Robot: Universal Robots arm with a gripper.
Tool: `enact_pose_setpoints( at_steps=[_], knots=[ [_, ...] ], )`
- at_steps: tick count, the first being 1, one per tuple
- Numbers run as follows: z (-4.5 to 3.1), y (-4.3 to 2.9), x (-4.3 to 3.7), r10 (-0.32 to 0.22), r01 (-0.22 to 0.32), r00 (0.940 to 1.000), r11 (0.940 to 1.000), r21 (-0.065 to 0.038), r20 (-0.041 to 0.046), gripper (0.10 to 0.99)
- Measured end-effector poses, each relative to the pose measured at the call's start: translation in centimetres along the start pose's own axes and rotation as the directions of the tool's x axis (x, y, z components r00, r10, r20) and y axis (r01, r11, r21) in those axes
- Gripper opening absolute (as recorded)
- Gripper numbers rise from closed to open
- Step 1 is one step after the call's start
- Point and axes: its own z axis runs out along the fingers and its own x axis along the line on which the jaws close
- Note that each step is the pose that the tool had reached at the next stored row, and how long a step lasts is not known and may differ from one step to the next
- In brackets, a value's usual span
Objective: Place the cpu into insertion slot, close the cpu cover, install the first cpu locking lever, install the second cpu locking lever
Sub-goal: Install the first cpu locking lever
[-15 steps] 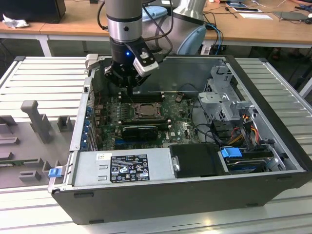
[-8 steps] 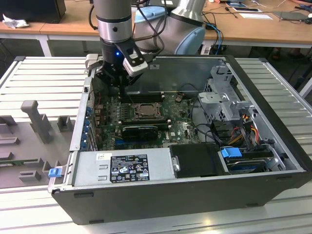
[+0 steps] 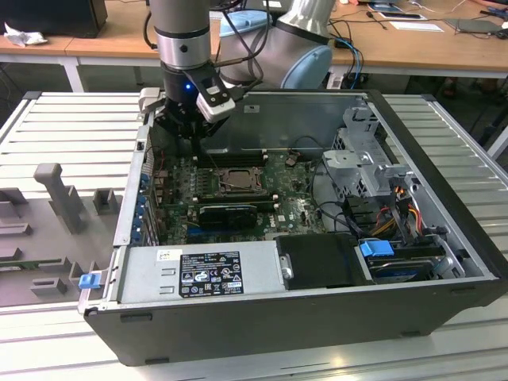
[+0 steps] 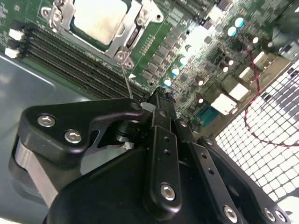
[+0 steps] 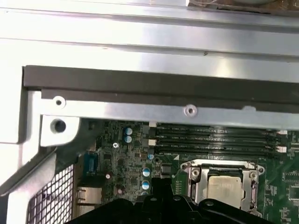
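A wide table [image 3: 71, 127] of metal slats carries an open black computer case [image 3: 317, 317]. In the exterior view the robot arm [image 3: 182, 32] comes down into the case at about 11 o'clock from the middle of the case. A grey power supply [image 3: 159, 270] lies along the case wall at 6 o'clock, and a silver drive cage [image 3: 361, 159] stands at 3 o'clock. Grey fixture blocks [image 3: 55, 190] rest on the table at 9 o'clock, outside the case.

The green motherboard [image 3: 294, 206] covers the floor of the case. The gripper [image 3: 196, 147] hangs over its corner at 10 o'clock, close above the board. The claw is clenched, with nothing in it.

The insertion slot [image 3: 213, 184] sits near the middle of the board, at about 4 o'clock from the gripper and near to it. Long black RAM slots [image 4: 70, 65] run just beside the socket.

In both wrist views the cpu cover [image 4: 133, 32] lies flat on the socket, and the pale cpu [image 4: 100, 18] shows through its window, so the cpu is already seated in the slot.

In the second wrist view a thin locking lever [image 4: 127, 77] rises tilted from a corner of the socket. Its free end reaches the black body of the gripper [image 4: 159, 97]. Whether the two touch, I cannot tell.
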Motion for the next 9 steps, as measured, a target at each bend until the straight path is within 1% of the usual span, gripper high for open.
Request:
enact_pose_setpoints(
  at_steps=[6, 9],
  knots=[
    [0.13, 0.74, 0.01, 0.000, 0.000, 1.0000, 1.0000, 0.000, 0.0000, 0.106],
    [0.16, 0.91, -0.37, 0.000, 0.000, 1.0000, 1.0000, 0.000, -0.0002, 0.106]
  ],
)
